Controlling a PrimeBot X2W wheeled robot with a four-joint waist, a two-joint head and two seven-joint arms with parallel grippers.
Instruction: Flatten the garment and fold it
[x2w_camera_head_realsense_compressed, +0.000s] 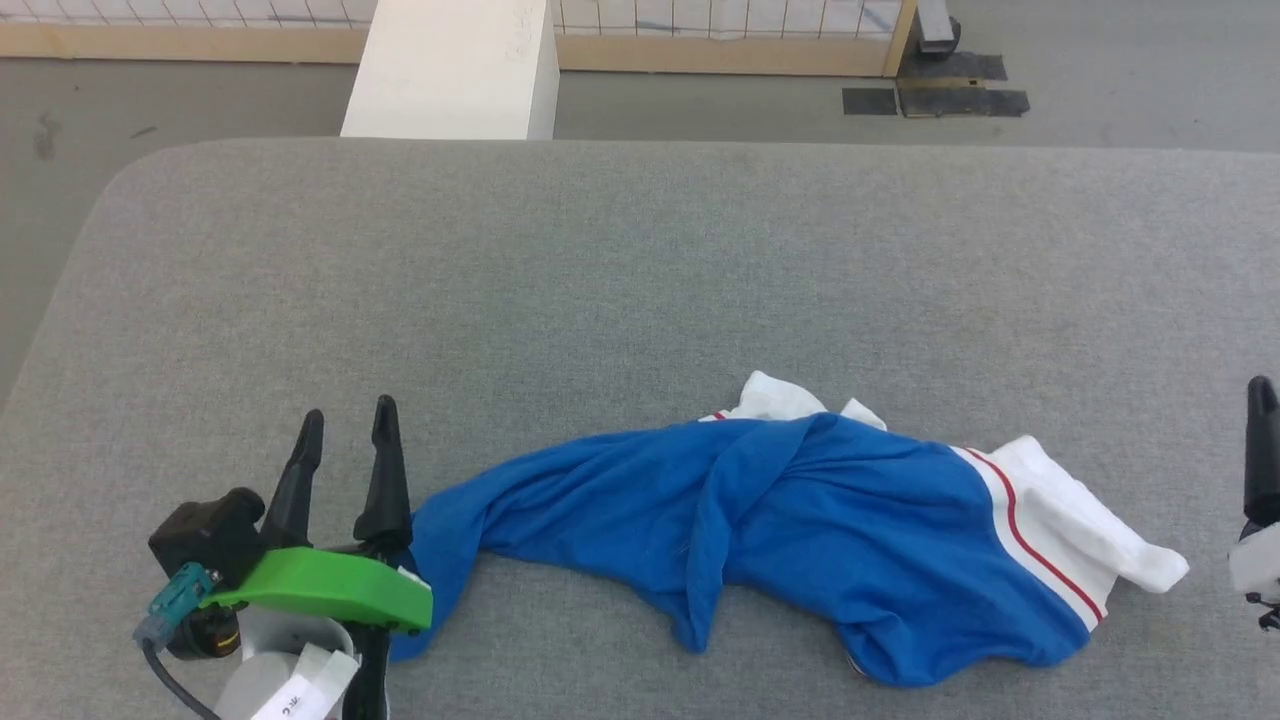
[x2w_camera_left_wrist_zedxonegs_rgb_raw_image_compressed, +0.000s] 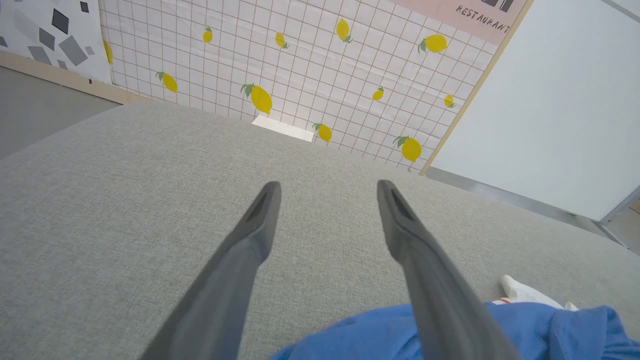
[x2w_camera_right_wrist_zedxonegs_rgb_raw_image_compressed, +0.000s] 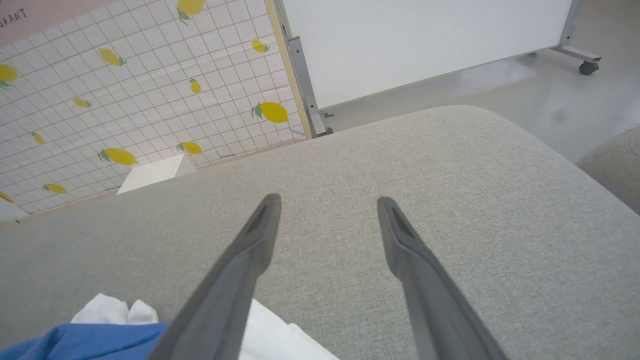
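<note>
The garment (x2w_camera_head_realsense_compressed: 800, 530), a royal-blue jersey with white sleeves and red-and-white striped trim, lies crumpled and stretched sideways along the near part of the grey table (x2w_camera_head_realsense_compressed: 640, 280). Its lettering and number are hidden in the folds. My left gripper (x2w_camera_head_realsense_compressed: 345, 425) stands open just left of the jersey's blue left end, with nothing between its fingers (x2w_camera_left_wrist_zedxonegs_rgb_raw_image_compressed: 260, 220). The blue cloth (x2w_camera_left_wrist_zedxonegs_rgb_raw_image_compressed: 550, 330) shows under the right finger in the left wrist view. My right gripper (x2w_camera_right_wrist_zedxonegs_rgb_raw_image_compressed: 327, 205) is open above bare table, to the right of the white sleeve (x2w_camera_right_wrist_zedxonegs_rgb_raw_image_compressed: 115, 312). One of its fingers (x2w_camera_head_realsense_compressed: 1262, 450) shows at the head view's right edge.
A white box-like stand (x2w_camera_head_realsense_compressed: 455, 70) sits on the floor behind the table's far edge. Behind it runs a lemon-patterned tiled wall (x2w_camera_left_wrist_zedxonegs_rgb_raw_image_compressed: 300, 65), beside a white panel on wheels (x2w_camera_right_wrist_zedxonegs_rgb_raw_image_compressed: 425, 40). Another grey cushion (x2w_camera_right_wrist_zedxonegs_rgb_raw_image_compressed: 612, 165) lies off the table's right side.
</note>
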